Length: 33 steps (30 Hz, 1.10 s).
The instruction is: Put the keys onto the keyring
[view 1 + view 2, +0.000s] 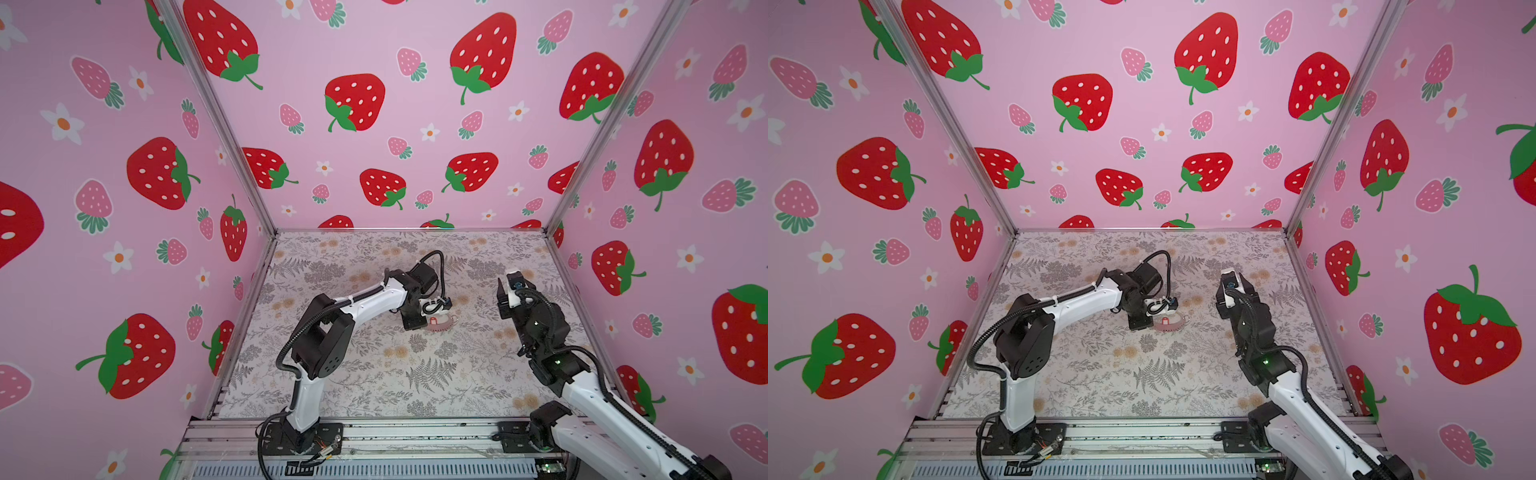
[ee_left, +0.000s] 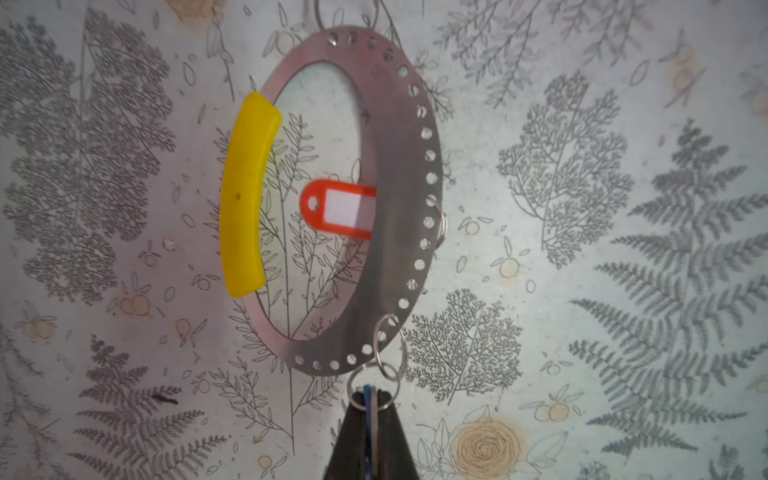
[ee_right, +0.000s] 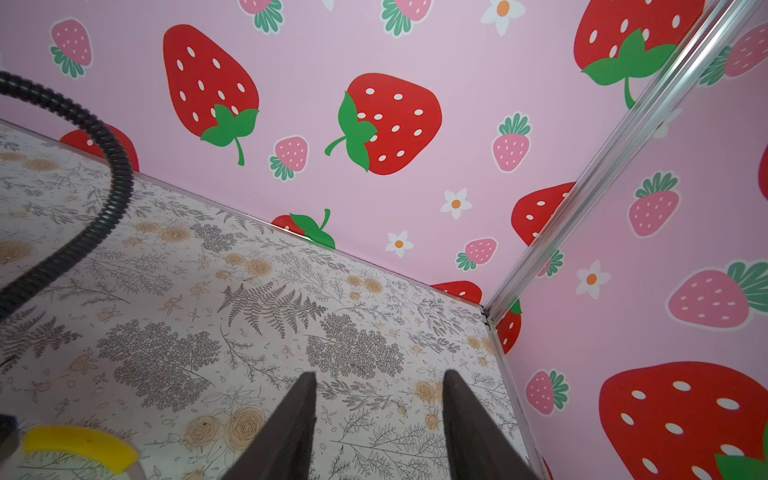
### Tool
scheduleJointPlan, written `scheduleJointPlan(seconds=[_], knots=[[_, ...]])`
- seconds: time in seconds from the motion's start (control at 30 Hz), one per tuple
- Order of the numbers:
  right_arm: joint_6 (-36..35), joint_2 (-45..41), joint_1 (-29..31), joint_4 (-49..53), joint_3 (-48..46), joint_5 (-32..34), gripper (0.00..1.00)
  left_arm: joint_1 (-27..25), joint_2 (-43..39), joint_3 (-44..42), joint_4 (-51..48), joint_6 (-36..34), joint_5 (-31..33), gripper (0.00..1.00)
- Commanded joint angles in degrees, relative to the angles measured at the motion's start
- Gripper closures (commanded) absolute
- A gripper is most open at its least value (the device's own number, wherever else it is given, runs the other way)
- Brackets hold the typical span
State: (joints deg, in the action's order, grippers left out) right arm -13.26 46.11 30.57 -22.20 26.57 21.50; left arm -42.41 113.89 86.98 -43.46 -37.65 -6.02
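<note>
Here, the keyring (image 2: 395, 145) lies near the middle of the floral counter (image 1: 374, 386), showing in both top views just beside the left claw (image 1: 415, 322). It is a flat grey metal hoop with a row of small holes round its rim and a yellow section (image 2: 245, 195) on the opposite side. In the left wrist view that claw (image 2: 371, 415) is pinched together on the blue key tag (image 2: 368, 399) (seen edge-on, only a sliver). Small split rings (image 2: 390, 370) link that tag to a hole in the hoop's rim. The red key tag (image 2: 340, 210) rests on the counter inside the hoop, one end hidden under the metal band. The right claw (image 3: 379, 374) hangs above the counter's right side, well apart from the keyring, its jaws apart with nothing between them.
</note>
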Motion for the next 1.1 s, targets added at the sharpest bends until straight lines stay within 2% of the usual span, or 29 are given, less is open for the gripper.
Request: scheduleJointPlan(seconds=[0.0,0.3,0.53,0.7,0.93,1.07], knots=[[-0.2,1.2,-0.2,-1.3,-1.1,-0.8,0.49,1.0,-2.9,-3.6,3.4,-0.5,0.1,1.00],[-0.7,3.7,-0.2,-2.1,-1.1,-1.8,0.49,4.1,-0.3,-5.4,-1.4,1.5,-0.8,0.98],[-1.2,5.2,-0.2,-3.1,-1.3,-1.8,0.49,5.8,-0.8,-7.6,-3.8,5.0,0.0,0.72],[-1.4,6.9,-0.2,-4.6,-1.4,-2.1,0.49,7.4,-1.6,-8.9,-4.0,7.4,1.2,0.60],[-2.0,9.0,-0.5,-5.6,-1.2,-1.9,0.44,13.0,-11.2,-14.5,1.8,14.3,0.1,0.58],[-1.0,10.9,-2.0,-7.2,-1.6,-1.9,0.38,16.7,-19.2,-20.9,10.2,21.2,3.1,0.57]])
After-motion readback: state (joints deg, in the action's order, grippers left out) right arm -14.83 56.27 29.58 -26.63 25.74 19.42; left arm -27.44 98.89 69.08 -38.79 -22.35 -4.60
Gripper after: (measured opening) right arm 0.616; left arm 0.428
